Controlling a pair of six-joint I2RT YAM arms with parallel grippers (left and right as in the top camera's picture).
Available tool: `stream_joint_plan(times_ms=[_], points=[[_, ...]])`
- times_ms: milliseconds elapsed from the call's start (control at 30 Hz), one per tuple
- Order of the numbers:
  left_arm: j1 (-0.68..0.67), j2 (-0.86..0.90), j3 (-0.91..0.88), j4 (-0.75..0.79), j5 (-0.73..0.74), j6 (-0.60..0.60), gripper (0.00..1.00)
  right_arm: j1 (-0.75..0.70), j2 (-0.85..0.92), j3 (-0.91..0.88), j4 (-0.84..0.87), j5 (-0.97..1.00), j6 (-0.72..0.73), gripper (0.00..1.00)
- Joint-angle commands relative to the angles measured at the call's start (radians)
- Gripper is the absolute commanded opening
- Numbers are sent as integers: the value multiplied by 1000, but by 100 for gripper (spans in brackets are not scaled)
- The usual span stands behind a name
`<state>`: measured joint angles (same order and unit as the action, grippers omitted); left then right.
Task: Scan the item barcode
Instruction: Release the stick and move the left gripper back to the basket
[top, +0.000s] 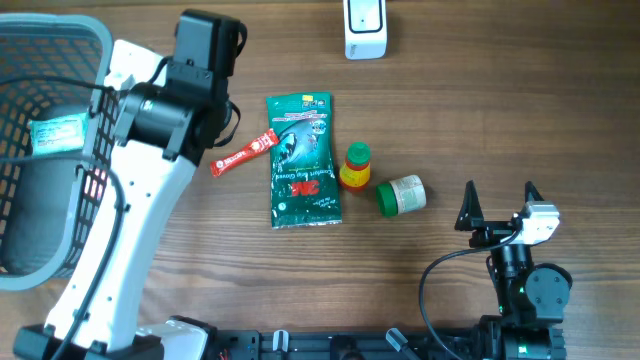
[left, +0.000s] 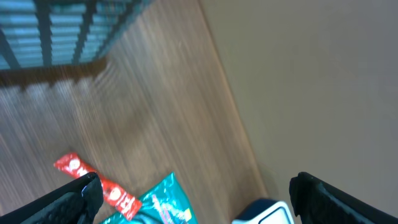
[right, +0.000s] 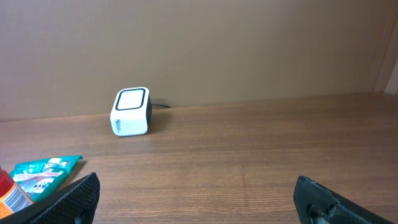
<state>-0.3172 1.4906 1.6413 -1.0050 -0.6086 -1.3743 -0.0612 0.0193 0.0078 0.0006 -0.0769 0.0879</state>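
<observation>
Nothing scanned yet: left gripper (left: 196, 186) and right gripper (top: 499, 195) spread, empty; green foil packet (top: 303, 160) untouched mid-frame; white box scanner (top: 365, 28) top centre.

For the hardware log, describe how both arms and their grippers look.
The left arm is a long white link with round black joint housings and thin black cables alongside. The right arm is black, with a white block by the wrist, small green lights and a looping black cable. The left gripper and right gripper both have black tapering fingers.
</observation>
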Motion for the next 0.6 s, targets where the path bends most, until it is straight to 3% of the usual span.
stream_joint_plan(times_ms=[0,300,567], points=[[1,-30,8,-2,-113,35,100,-2,-5,-3,2,14,-7,100],[13,-66,8,-3,-262,58,100,-2,-5,-3,2,14,-7,100],[114,-109,8,-1,-267,88,100,-2,-5,-3,2,14,-8,100]])
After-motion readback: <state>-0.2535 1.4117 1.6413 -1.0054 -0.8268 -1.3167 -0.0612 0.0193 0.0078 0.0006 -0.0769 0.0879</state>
